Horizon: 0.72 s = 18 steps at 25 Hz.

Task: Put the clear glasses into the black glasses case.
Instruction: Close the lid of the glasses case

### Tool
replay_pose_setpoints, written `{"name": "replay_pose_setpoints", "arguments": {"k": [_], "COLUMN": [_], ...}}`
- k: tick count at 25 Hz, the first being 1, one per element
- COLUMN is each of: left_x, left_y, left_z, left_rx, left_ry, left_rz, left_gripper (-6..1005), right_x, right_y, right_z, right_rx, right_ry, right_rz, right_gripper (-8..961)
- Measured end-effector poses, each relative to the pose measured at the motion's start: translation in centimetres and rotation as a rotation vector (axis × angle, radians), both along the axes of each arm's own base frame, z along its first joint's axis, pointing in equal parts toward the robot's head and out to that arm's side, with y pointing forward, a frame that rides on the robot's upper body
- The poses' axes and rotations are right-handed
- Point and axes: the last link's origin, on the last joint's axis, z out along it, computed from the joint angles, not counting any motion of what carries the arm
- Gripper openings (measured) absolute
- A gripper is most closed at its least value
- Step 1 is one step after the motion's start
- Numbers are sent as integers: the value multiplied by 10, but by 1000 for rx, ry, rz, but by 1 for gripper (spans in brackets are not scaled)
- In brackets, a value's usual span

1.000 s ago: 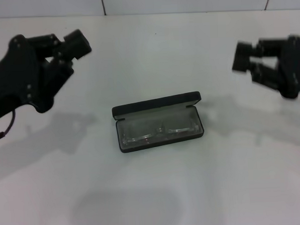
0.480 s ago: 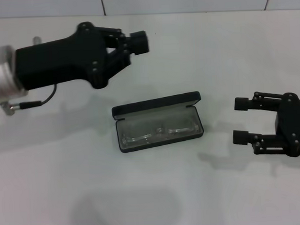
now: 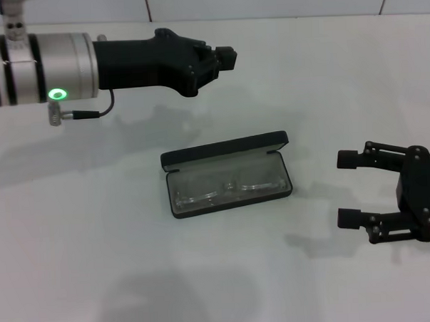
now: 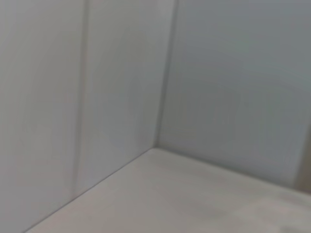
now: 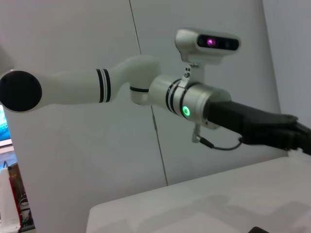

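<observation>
- With the clear glasses (image 3: 227, 188) lying inside the black glasses case (image 3: 227, 173) at the centre of the white surface (image 3: 134, 278), I judge the placing itself done; what remains, if anything, is closing the lid, which stands raised along the case's twelve o'clock edge.
- My right hand (image 3: 349, 188) hangs at about three o'clock from the case, well apart from it, its two fingers spread wide and holding nothing.
- My left hand (image 3: 225, 58) reaches across above the surface at roughly twelve o'clock from the case, also clear of it; its fingers are together.
- My left wrist view shows only bare wall and a corner of the surface, so it tells me nothing about the case.
- If I close the lid, I would bring one hand behind the raised edge and press it gently forward and down, keeping the glasses' thin arms tucked within the lining.
</observation>
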Motion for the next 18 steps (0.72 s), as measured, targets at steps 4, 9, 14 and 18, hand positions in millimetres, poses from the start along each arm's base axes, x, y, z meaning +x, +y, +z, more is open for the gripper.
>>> {"name": "replay_pose_setpoints", "arguments": {"k": [4,9,14,18], "left_x": [-10,-24,-39,-40], "left_y": [10,9,3,0], "left_z": [-14,-27,-43,-48], "left_rx": [14,-18,-55,-61], "left_ry": [45,68,68,60], "left_rz": [89,166,233,237], "left_gripper": [44,44,44,44], "right_x": [2,3,2,1], "right_y": [1,4,9,10], "right_z": [1,1,0,0], "right_rx": [9,23,34,41], "right_ry": [4,1,-10,-14], "right_rz": [-14,-25,-28,-29], "right_gripper": [871,871,872,872]}}
